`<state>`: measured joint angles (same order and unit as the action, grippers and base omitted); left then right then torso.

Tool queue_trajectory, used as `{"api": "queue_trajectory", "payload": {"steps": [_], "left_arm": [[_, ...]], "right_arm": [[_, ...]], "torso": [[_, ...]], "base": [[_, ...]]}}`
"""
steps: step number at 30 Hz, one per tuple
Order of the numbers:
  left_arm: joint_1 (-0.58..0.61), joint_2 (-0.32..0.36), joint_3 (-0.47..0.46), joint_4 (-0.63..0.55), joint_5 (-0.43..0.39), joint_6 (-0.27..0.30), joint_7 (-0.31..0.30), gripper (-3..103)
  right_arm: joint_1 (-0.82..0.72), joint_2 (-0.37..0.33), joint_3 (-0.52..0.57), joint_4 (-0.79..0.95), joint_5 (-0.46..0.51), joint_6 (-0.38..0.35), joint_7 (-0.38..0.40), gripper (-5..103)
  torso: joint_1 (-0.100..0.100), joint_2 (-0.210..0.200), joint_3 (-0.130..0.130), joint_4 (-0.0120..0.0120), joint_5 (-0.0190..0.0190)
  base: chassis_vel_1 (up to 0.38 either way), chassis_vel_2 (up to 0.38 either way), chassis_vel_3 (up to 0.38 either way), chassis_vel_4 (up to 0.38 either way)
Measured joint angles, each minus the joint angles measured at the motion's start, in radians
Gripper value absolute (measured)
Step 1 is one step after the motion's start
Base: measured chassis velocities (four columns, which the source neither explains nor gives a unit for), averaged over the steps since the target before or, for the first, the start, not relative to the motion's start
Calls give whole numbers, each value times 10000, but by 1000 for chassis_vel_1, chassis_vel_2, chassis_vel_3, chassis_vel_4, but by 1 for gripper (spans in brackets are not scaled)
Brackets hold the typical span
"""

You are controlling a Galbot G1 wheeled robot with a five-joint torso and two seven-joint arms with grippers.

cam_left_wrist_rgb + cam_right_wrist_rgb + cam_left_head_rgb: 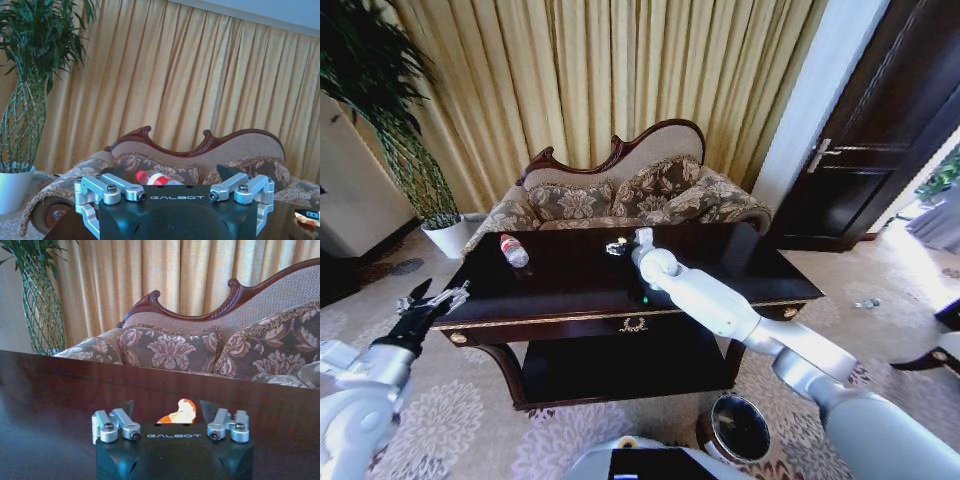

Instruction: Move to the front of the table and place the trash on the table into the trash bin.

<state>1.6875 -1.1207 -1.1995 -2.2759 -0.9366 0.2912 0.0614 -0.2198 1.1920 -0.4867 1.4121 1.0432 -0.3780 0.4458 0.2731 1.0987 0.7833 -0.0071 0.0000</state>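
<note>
Plainly "GALBOT" marks the right gripper (167, 412), fingers spread around the trash (181, 411); left gripper (432, 301) spread too.

Worktop (570, 290): long glossy dark-brown wooden console with gold trim, a gold emblem at front centre, curved legs and a lower shelf. Trash (178, 413): a small crumpled scrap, pale with an orange-red edge, lying on the worktop's far half, between the spread fingers of the right end effector (173, 415). Trash bin (737, 428): small round dark cylinder, upright on the carpet below the worktop's front right corner.
</note>
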Motion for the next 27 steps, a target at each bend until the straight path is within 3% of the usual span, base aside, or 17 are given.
{"api": "queue_trajectory", "payload": {"steps": [7,11,13,16,18,27], "left_arm": [[34,15,-90,-10,0,-27,1,100],[40,30,-92,-10,-5,-35,6,100],[42,35,-68,-6,-5,-57,18,100],[41,38,-58,-3,-5,-62,19,100],[3,86,-35,18,-5,-85,26,100],[-74,168,31,25,-16,-88,27,100]], "right_arm": [[-136,-90,29,-75,-466,73,-214,42],[-217,-159,62,-60,-674,171,-281,32],[-307,-256,112,14,-817,232,-371,21],[-338,-285,138,76,-820,246,-366,21],[-456,-382,346,383,-820,370,-312,5],[-618,-685,983,1089,-835,633,-61,0]], "torso": [[0,0,0,1,0],[0,0,0,0,0],[0,0,0,1,0],[0,0,0,0,1],[0,0,0,0,1],[0,0,0,0,0]], "base": [[0,0,0,0],[0,0,0,0],[0,0,0,0],[0,0,0,0],[0,0,0,0],[0,0,0,0]]}}
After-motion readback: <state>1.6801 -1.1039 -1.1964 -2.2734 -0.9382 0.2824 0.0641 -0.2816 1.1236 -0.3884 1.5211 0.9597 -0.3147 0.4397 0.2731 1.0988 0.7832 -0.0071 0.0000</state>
